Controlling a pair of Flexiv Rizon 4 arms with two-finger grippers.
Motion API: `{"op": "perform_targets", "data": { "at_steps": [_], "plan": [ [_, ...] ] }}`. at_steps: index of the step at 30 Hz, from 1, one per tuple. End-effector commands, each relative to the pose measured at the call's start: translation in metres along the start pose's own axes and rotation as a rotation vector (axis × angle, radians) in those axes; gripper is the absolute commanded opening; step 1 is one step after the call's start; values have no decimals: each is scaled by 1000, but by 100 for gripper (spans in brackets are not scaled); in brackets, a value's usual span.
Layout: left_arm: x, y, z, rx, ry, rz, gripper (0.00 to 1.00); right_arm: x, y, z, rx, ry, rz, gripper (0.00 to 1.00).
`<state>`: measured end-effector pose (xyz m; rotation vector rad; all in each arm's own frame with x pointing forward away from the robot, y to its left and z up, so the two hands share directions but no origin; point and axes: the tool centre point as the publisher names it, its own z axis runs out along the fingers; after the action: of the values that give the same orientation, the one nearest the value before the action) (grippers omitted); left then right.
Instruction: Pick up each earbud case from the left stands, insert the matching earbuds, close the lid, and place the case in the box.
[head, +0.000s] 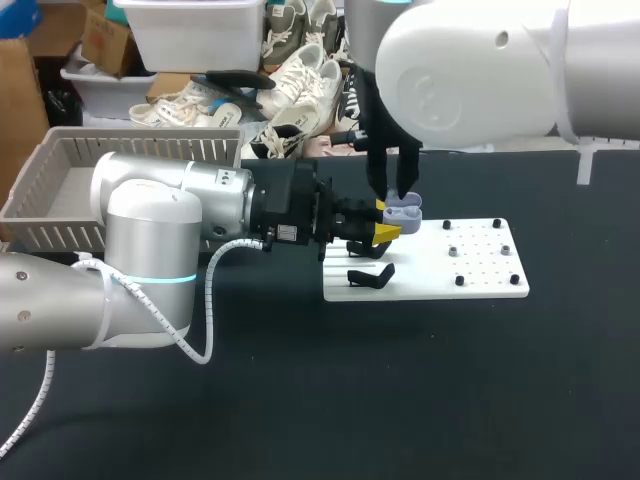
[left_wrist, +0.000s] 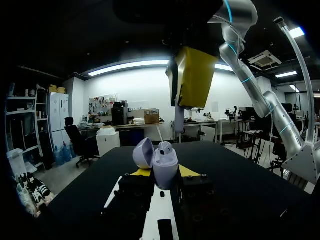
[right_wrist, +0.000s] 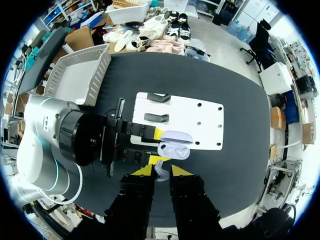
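Earbud case (head: 403, 209) open, black table (head: 400, 400), white board (head: 470, 262)

Left arm (head: 150, 225): fat silver-grey tubes joined by a rounded white cap, with a thin cyan ring (head: 150, 280) glowing at the seam. Strung alongside, a white coiled cable (head: 207, 300), looping to a black boxy wrist unit (head: 290, 215) bearing a small white label. Beyond that, the left gripper (head: 388, 220): black, blocky, dotted with small screws, yellow-tipped.

Right arm (head: 470, 70): a glossy white bulbous shell, marked with a faint round emblem and one small dark hole, banded by a grey seam. Farther up, slim silver links with cyan rings. Right gripper (right_wrist: 160, 171): two black squared fingers ending in yellow wedges.
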<state>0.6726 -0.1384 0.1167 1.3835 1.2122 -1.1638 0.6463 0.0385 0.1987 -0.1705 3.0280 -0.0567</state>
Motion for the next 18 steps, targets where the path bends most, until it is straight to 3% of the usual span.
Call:
{"op": "perform_targets", "data": {
  "at_steps": [1,18],
  "plan": [
    [0,0,0,-2,-1,1,0,6,-5,3,-11,-18,-7,0],
    [0,0,0,-2,-1,1,0,-5,-4,11,-35,-22,-63,0]
  ]
}}
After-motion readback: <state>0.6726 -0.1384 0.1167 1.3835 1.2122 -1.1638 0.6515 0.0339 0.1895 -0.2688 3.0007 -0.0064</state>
